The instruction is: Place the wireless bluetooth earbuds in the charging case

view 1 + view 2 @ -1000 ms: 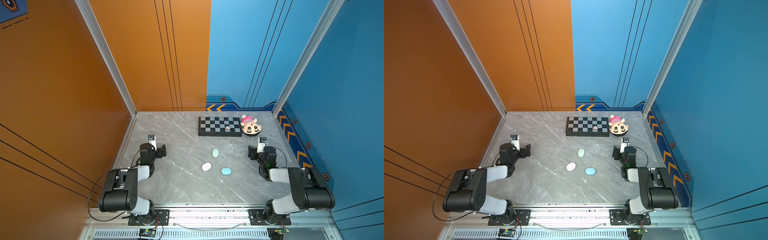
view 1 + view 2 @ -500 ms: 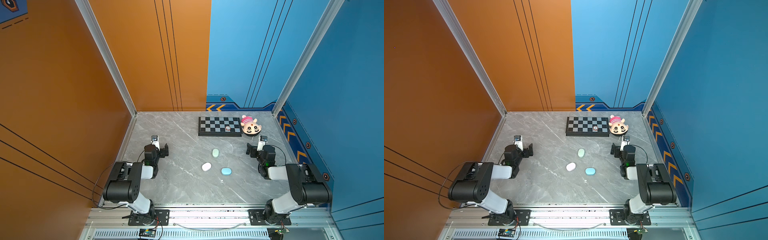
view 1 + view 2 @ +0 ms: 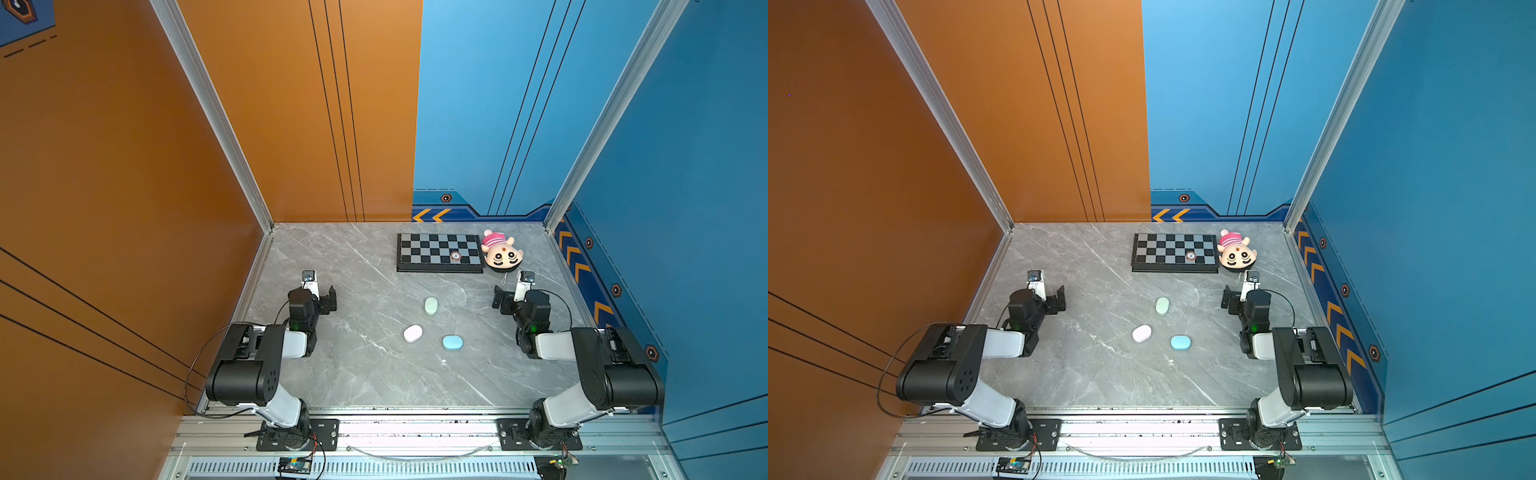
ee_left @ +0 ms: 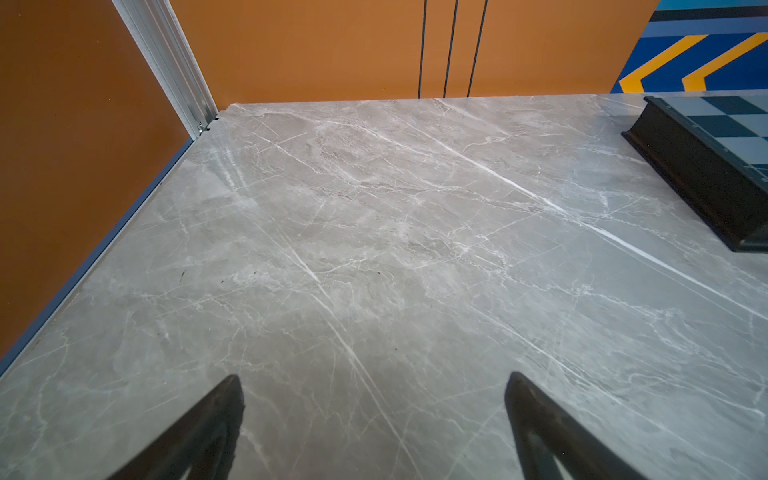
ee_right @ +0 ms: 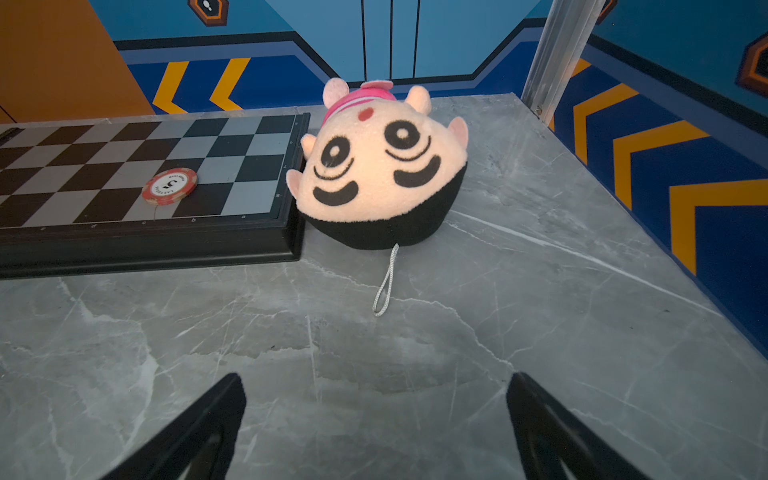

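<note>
Three closed oval charging cases lie mid-table in both top views: a pale green one (image 3: pixel 431 306) (image 3: pixel 1162 306), a white one (image 3: pixel 412 333) (image 3: pixel 1141 333) and a blue one (image 3: pixel 452 342) (image 3: pixel 1180 342). No earbuds show in any view. My left gripper (image 3: pixel 328 297) (image 3: pixel 1059 299) hovers well left of the cases. In the left wrist view it (image 4: pixel 374 386) is open over bare marble. My right gripper (image 3: pixel 500 299) (image 3: pixel 1227 301) stays well right of them. In the right wrist view it (image 5: pixel 374 386) is open with nothing between its fingers.
A black-framed chessboard (image 3: pixel 440 269) (image 5: pixel 145 245) lies at the back with a red poker chip (image 3: pixel 456 256) (image 5: pixel 169 186) on it. A plush head (image 3: pixel 502 254) (image 5: pixel 374 166) rests beside it, just beyond my right gripper. Walls close in on three sides.
Both arms have shifted slightly, their grippers edging toward the middle of the table. The three cases lie where they were.
</note>
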Controlling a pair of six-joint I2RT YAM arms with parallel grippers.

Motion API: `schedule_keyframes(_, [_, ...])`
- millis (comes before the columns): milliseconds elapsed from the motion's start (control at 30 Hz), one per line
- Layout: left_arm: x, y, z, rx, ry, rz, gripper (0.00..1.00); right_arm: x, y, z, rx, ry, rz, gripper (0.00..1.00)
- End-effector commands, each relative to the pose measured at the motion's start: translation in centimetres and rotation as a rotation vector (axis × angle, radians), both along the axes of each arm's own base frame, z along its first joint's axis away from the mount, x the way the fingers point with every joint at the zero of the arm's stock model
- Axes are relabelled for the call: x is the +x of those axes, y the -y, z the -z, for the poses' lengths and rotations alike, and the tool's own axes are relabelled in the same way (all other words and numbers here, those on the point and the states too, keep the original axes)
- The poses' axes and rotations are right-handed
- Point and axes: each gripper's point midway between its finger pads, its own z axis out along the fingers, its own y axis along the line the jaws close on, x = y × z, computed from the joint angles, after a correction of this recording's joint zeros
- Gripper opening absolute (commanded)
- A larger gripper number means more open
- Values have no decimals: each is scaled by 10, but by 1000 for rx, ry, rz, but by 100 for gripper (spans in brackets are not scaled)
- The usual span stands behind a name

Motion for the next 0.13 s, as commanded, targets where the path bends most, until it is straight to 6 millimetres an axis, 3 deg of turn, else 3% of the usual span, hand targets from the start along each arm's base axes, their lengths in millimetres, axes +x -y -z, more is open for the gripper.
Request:
schedule_keyframes(0, [-1,-2,-5,12,18,-13,98,6,2,-7,0,24,14,100])
schedule_keyframes(100, [-1,-2,-5,13,18,-13,98,5,2,-8,-2,28,16,100])
